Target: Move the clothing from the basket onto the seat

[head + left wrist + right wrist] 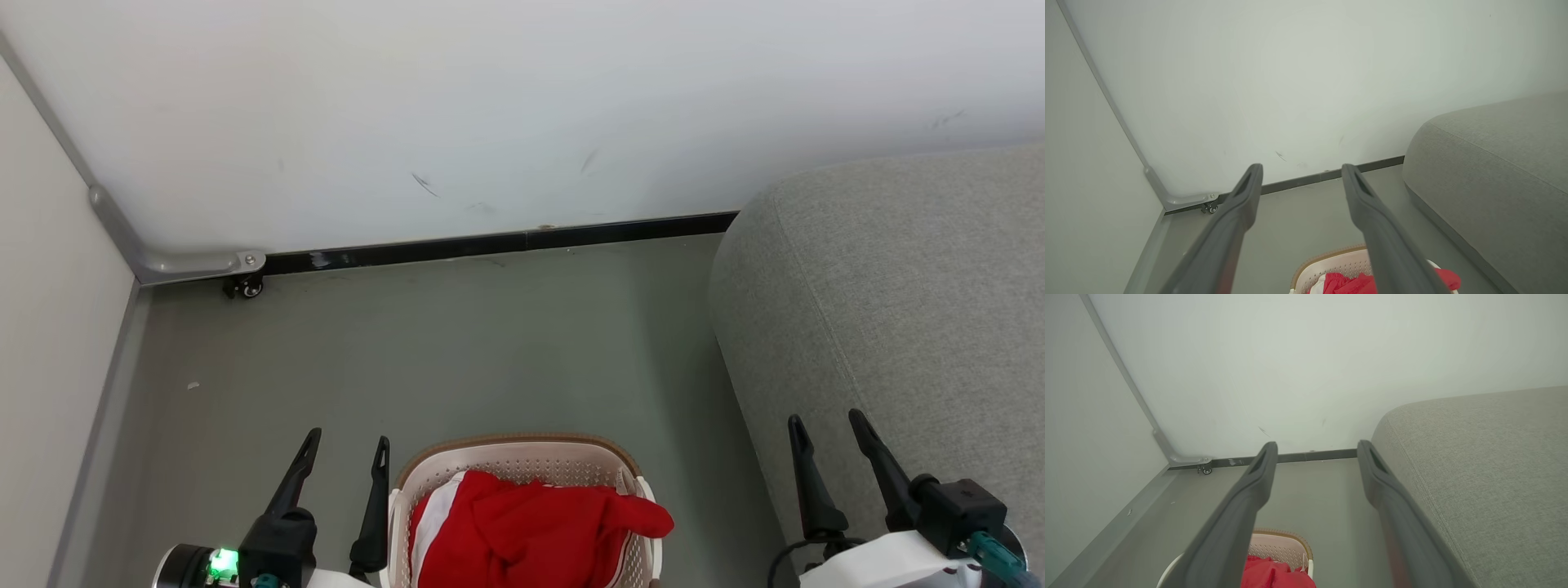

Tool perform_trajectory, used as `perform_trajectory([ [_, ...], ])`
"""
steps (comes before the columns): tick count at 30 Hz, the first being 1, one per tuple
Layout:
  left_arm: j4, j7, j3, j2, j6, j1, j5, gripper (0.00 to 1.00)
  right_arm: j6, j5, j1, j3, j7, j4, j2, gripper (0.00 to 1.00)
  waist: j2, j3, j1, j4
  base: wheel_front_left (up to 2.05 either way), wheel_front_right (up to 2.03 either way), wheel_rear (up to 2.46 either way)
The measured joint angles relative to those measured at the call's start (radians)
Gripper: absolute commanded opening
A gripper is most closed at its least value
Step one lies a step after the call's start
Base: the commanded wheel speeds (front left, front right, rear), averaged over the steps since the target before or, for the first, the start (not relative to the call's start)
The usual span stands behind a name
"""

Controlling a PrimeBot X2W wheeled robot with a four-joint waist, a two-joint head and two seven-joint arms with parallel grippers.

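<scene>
While the left gripper (349,438) and right gripper (824,418) gape empty, a clumsy grab at the clothes (531,531) could snag and tip the basket (506,445).

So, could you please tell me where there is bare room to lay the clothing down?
The seat has a bare grey top, bordered by the wall behind and the floor on its left. The floor between basket and skirting is free. The basket is crowded with red clothing.

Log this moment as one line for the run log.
stage: pick not begun | left gripper: open, empty | right gripper: open, empty | clothing: in basket | seat: right of basket
</scene>
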Motion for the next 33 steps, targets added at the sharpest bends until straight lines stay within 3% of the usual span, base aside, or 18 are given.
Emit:
perform_trajectory([
  [33, 0.023, 0.0, 0.042, -0.015, 0.011, -0.005, -0.005, 1.0, 0.0, 0.011, -0.006, 0.007, 0.061, 0.021, 0.002, 1.0, 0.0, 0.028, -0.0002, 0.003, 0.0, 0.0, 0.0],
])
